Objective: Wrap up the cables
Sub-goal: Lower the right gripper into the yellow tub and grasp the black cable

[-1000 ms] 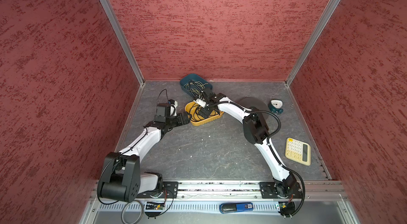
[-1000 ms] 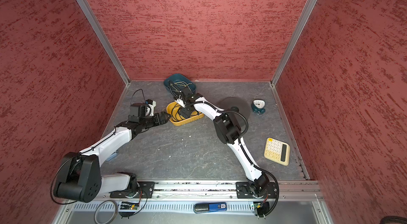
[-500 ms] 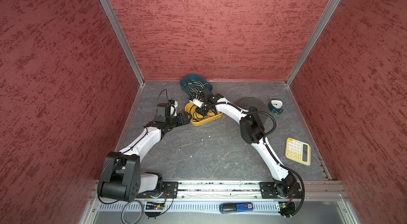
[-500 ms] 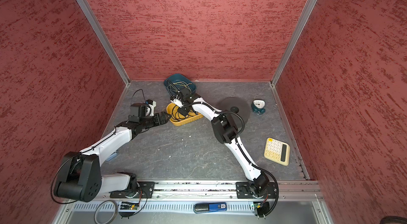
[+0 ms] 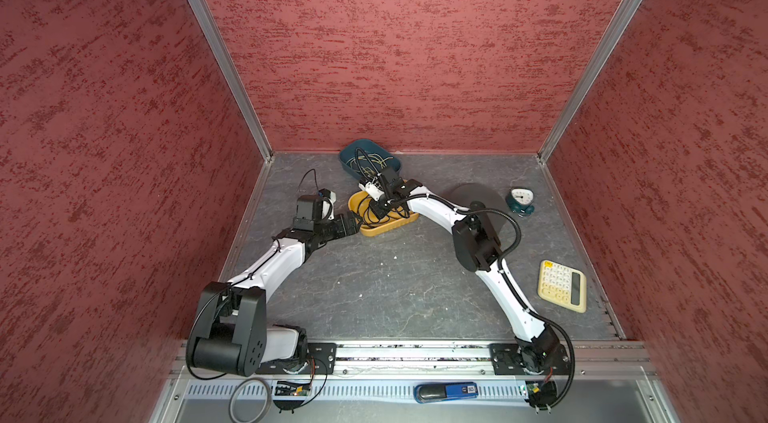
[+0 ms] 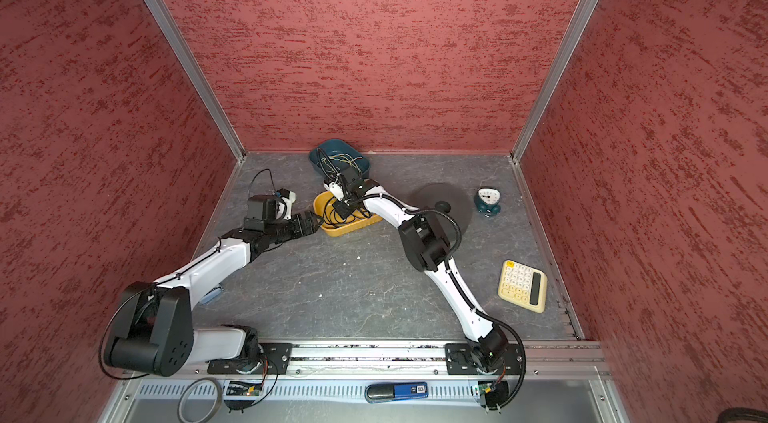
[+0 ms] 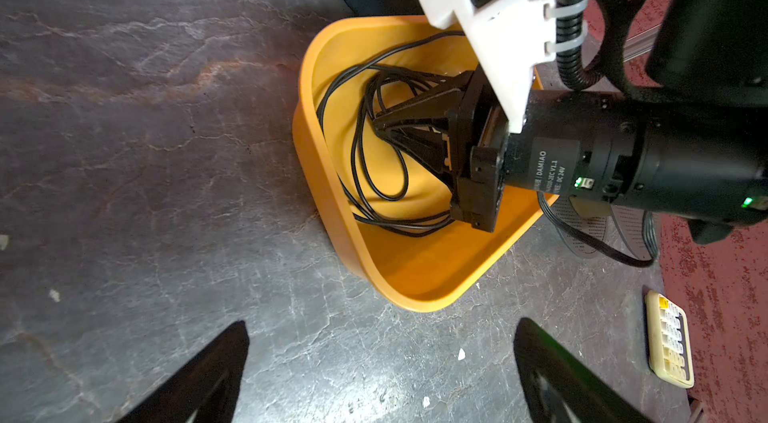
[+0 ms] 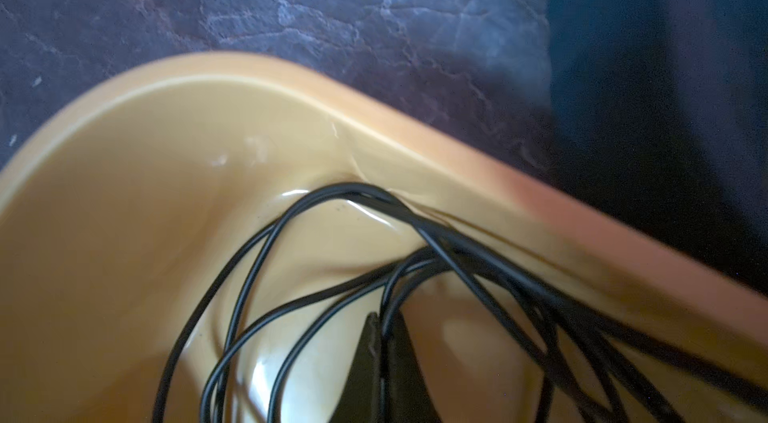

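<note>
While the black cord (image 8: pixel 345 189) lies in loose loops inside the yellow tray (image 7: pixel 415 271), the right tool (image 7: pixel 376 125) is pressed together within the tray, apparently pinching one strand. The left tool (image 7: pixel 380 327) is held spread wide just beside the tray, over the desk (image 7: pixel 166 150). Gathering is judged to be in hand; next, the strand must be lifted clear of the tray without the tray being dragged.

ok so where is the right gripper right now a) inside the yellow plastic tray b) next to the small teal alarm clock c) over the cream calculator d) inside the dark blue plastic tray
a: the right gripper reaches down inside the yellow plastic tray, its tips shut on a strand of the thin black cord looped there.
</note>
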{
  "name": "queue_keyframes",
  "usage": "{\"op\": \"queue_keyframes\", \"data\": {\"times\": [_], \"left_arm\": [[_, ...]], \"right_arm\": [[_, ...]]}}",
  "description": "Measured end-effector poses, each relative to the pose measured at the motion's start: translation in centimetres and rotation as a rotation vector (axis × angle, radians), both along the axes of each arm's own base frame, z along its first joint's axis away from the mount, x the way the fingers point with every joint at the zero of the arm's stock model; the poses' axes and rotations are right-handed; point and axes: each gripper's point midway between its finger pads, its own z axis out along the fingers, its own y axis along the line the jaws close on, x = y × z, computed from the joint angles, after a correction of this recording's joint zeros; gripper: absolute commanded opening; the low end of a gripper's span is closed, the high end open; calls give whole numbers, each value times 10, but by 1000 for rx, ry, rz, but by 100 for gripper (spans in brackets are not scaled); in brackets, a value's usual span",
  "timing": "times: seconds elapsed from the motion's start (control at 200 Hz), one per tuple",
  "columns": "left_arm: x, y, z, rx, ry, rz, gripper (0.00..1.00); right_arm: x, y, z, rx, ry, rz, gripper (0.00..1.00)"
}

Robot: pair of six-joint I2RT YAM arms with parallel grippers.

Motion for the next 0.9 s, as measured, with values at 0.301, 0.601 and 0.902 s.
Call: {"op": "queue_keyframes", "data": {"times": [0.301, 0.601, 0.902], "left_arm": [[4, -1, 5, -8, -25, 4, 100], [6, -1, 7, -14, -36, 7, 100], [5, -1, 13, -26, -71, 12, 99]], "right_arm": [[-12, -8, 60, 167, -77, -90, 0], [-25, -14, 159, 349, -231, -106, 0], [-40, -27, 236, 435, -345, -124, 0]]}}
